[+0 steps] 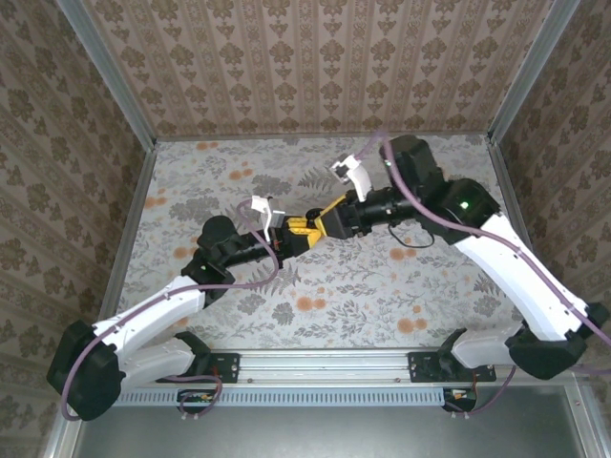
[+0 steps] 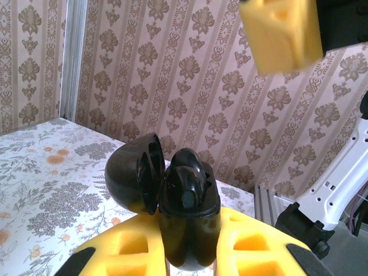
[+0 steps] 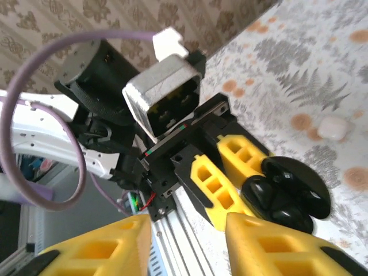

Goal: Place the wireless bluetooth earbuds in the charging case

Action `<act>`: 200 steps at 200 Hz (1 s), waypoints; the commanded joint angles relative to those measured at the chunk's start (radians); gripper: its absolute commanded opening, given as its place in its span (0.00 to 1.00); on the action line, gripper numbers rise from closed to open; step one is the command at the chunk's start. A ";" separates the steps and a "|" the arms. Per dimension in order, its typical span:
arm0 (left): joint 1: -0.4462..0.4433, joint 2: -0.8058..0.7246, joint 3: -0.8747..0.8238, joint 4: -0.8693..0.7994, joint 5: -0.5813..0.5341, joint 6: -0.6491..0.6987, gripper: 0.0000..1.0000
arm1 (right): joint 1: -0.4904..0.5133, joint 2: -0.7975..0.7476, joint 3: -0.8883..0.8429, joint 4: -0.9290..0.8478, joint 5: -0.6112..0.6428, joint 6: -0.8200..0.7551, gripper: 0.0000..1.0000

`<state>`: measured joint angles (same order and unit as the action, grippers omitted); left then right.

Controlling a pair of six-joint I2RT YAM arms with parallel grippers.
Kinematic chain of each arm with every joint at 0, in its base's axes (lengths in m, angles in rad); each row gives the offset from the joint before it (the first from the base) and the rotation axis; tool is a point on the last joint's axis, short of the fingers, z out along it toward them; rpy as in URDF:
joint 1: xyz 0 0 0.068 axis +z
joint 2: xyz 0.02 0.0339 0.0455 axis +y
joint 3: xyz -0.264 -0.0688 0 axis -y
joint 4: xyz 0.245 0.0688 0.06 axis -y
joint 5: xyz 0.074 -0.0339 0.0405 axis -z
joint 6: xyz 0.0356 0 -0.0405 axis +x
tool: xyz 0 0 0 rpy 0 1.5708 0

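Observation:
A glossy black hinged charging case (image 2: 187, 201) stands upright with its lid (image 2: 129, 178) swung open to the left. My left gripper (image 2: 187, 244) is shut on its lower body, a yellow finger on each side. A black earbud (image 2: 190, 181) sits in the case's top. In the right wrist view the same case (image 3: 287, 192) shows between the left gripper's yellow fingers (image 3: 215, 190). My right gripper (image 3: 187, 241) hangs just above it, open, with nothing between its fingers. From the top view both grippers meet over the table's middle, left gripper (image 1: 289, 233) and right gripper (image 1: 320, 226).
A small white rounded box (image 3: 333, 127) lies on the flowered table (image 1: 382, 296) beyond the case. One right gripper finger (image 2: 282, 31) hangs above the case. Patterned walls close the back and sides. A metal rail (image 1: 325, 364) runs along the near edge.

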<state>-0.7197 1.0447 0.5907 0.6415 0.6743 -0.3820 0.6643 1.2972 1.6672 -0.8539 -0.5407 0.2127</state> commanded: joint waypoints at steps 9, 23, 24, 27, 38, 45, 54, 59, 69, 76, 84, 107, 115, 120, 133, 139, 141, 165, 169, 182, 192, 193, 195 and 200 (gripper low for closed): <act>-0.007 -0.051 0.021 0.015 0.024 0.039 0.00 | -0.080 -0.013 -0.030 0.046 0.025 0.175 0.50; -0.010 -0.065 0.023 0.004 0.035 0.047 0.00 | -0.112 -0.009 -0.088 0.100 -0.029 0.243 0.52; -0.010 -0.065 0.023 0.003 0.036 0.046 0.00 | -0.114 -0.009 -0.093 0.105 -0.033 0.249 0.52; -0.009 -0.067 0.025 0.001 0.039 0.047 0.00 | -0.118 -0.008 -0.104 0.120 -0.044 0.266 0.52; -0.013 -0.072 0.030 -0.007 0.053 0.049 0.00 | -0.128 -0.004 -0.155 0.185 -0.097 0.326 0.53; -0.015 -0.072 0.033 -0.012 0.060 0.048 0.00 | -0.130 0.000 -0.181 0.228 -0.128 0.359 0.53; -0.019 -0.071 0.038 -0.018 0.067 0.048 0.00 | -0.131 0.008 -0.205 0.276 -0.165 0.395 0.54; -0.022 -0.069 0.040 -0.021 0.071 0.048 0.00 | -0.131 0.012 -0.217 0.305 -0.187 0.411 0.54; -0.026 -0.065 0.043 -0.026 0.075 0.046 0.00 | -0.130 0.024 -0.232 0.357 -0.229 0.438 0.55; -0.027 -0.063 0.044 -0.027 0.077 0.044 0.00 | -0.130 0.032 -0.238 0.379 -0.256 0.448 0.55; -0.032 -0.060 0.046 -0.026 0.077 0.038 0.00 | -0.131 0.038 -0.243 0.395 -0.283 0.457 0.55; -0.031 -0.055 0.046 -0.032 0.057 0.013 0.00 | -0.129 0.034 -0.258 0.430 -0.354 0.469 0.53; -0.029 -0.052 0.046 -0.047 0.038 0.006 0.00 | -0.129 0.024 -0.266 0.445 -0.375 0.471 0.53; -0.026 -0.051 0.046 -0.058 0.030 0.003 0.00 | -0.129 0.015 -0.270 0.453 -0.386 0.472 0.53; -0.017 -0.049 0.042 -0.074 0.014 -0.012 0.00 | -0.126 -0.011 -0.280 0.457 -0.401 0.460 0.52; -0.013 -0.048 0.040 -0.073 0.008 -0.024 0.00 | -0.124 -0.027 -0.283 0.455 -0.403 0.450 0.52; -0.011 -0.046 0.039 -0.072 0.006 -0.027 0.00 | -0.123 -0.032 -0.284 0.454 -0.403 0.447 0.52; 0.008 -0.039 0.022 -0.044 -0.002 -0.073 0.00 | -0.104 -0.073 -0.303 0.435 -0.413 0.401 0.51; 0.011 -0.037 0.021 -0.040 -0.002 -0.078 0.00 | -0.100 -0.076 -0.307 0.431 -0.419 0.394 0.51; 0.014 -0.037 0.020 -0.038 -0.002 -0.085 0.00 | -0.092 -0.081 -0.314 0.414 -0.434 0.377 0.50; 0.017 -0.036 0.021 -0.040 -0.001 -0.087 0.00 | -0.088 -0.081 -0.317 0.393 -0.434 0.358 0.50; 0.016 -0.035 0.021 -0.039 0.000 -0.087 0.00 | -0.088 -0.081 -0.316 0.389 -0.434 0.356 0.50; 0.016 -0.035 0.021 -0.040 0.000 -0.087 0.00 | -0.088 -0.081 -0.316 0.384 -0.431 0.351 0.50; 0.017 -0.035 0.022 -0.039 0.003 -0.086 0.00 | -0.088 -0.079 -0.314 0.373 -0.423 0.339 0.49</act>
<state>-0.7090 1.0088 0.5968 0.5755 0.6769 -0.4343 0.5682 1.2278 1.3659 -0.4461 -0.9249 0.6159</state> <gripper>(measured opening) 0.173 0.499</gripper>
